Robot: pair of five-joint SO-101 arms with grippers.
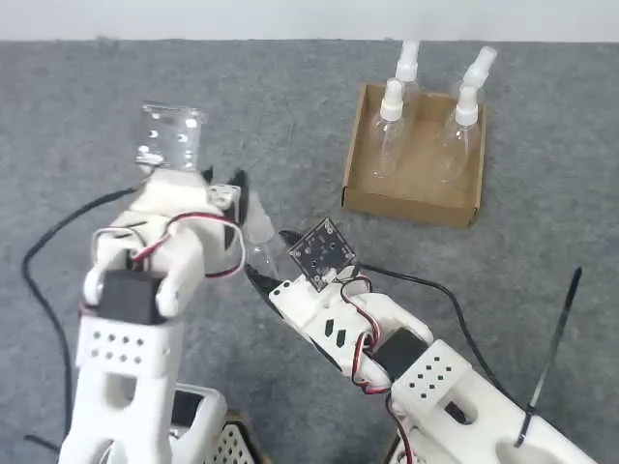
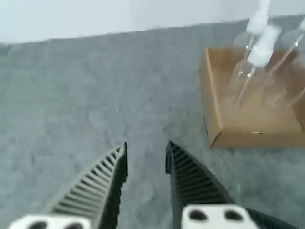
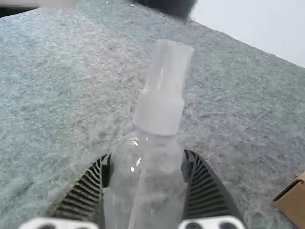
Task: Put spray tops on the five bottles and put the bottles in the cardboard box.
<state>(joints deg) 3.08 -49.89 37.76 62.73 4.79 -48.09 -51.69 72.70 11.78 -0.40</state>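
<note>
on the grey counter (image 1: pixel 77 116), the cardboard box (image 1: pixel 411 205) holds four topped bottles (image 1: pixel 392 130). the fifth bottle (image 3: pixel 143 195), short of the box, is gripped by the fingers of the right gripper (image 3: pixel 147 161). the left gripper (image 2: pixel 145 152) has its fingers spread, empty. i'd lower the bottle upright into free space in the box. its long axis stands upright, across the fingers, spray top (image 3: pixel 162 90) up.

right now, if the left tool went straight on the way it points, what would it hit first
Likely just bare mat: the left tool points down at open mat ahead. The box sits off to one side of that line, though depth is unclear.
</note>
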